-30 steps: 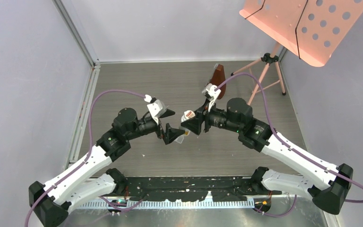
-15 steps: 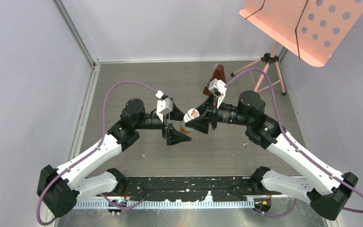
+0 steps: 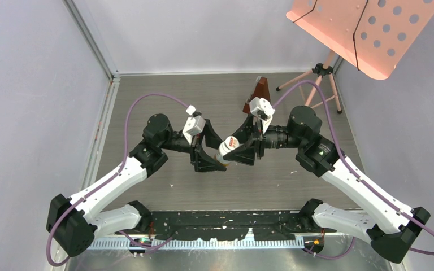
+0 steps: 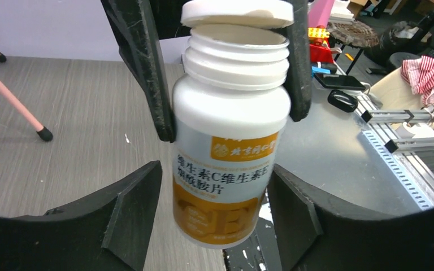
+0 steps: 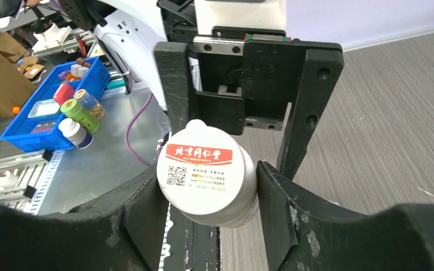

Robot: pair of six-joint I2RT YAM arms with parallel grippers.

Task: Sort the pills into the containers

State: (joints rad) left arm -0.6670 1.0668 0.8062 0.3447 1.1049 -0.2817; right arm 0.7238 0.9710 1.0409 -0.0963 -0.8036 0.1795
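Gray wood-grain tabletop (image 3: pixel 215 90) inside a booth of pale walls, seen from above. A pink stand (image 3: pixel 367 34) rises at the far right corner, and a dark brown wedge (image 3: pixel 259 89) sits on the far side. My two arms reach inward and meet over the middle, tools facing each other. Between them a white bottle (image 3: pixel 226 150) with an orange label is held in the air.

My right tool (image 3: pixel 233 151) is clamped on the bottle's cap end. From the left wrist, its fingers (image 4: pixel 147 68) press the shoulder on both sides. The cap (image 4: pixel 237 12) sits askew on the threaded neck, with a gap under one edge.

My left tool (image 4: pixel 215 172) straddles the bottle's lower half, its fingers (image 4: pixel 130 214) just beside the label. I cannot tell whether they press it.

From the right wrist, a round end with a red sticker faces me. The bottle's inside does not show, so I cannot tell where the pills are. A blue tray (image 5: pixel 96 79) of small jars lies beyond the tabletop's edge.
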